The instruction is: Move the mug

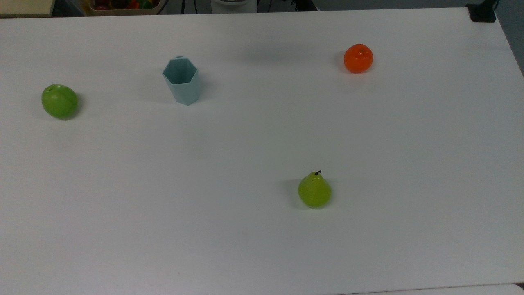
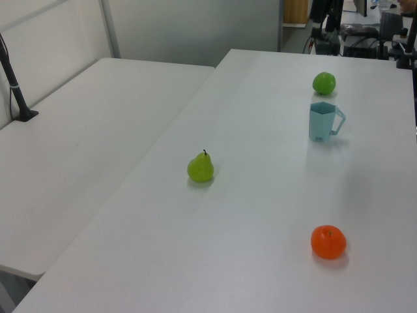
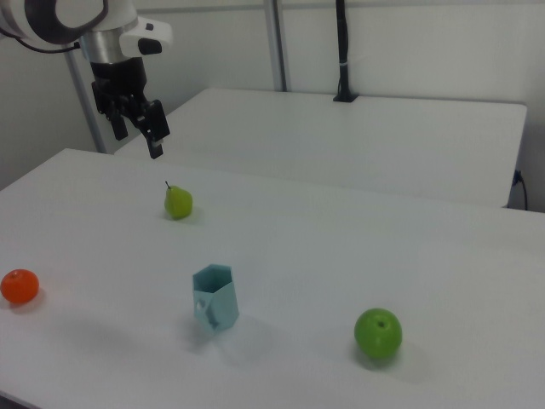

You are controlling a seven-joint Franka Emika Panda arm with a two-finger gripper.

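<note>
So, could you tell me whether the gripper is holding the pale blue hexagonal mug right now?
No, the gripper hangs in the air with open, empty jaws, well apart from the pale blue hexagonal mug standing on the white table.

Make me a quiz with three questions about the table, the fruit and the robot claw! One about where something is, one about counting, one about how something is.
1. In the top view, what sits nearest the mug?
A. the orange
B. the green apple
C. the pear

2. How many pieces of fruit are on the table?
A. two
B. three
C. five

3. How is the mug right now?
A. standing upright, free of the gripper
B. tipped on its side
C. held in the jaws

Answers:
1. B: the green apple lies closest, toward the top view's left; the orange and the pear are farther off.
2. B: apple, orange and pear.
3. A: it stands mouth up, and in the right view the gripper hangs high, jaws apart.
</note>
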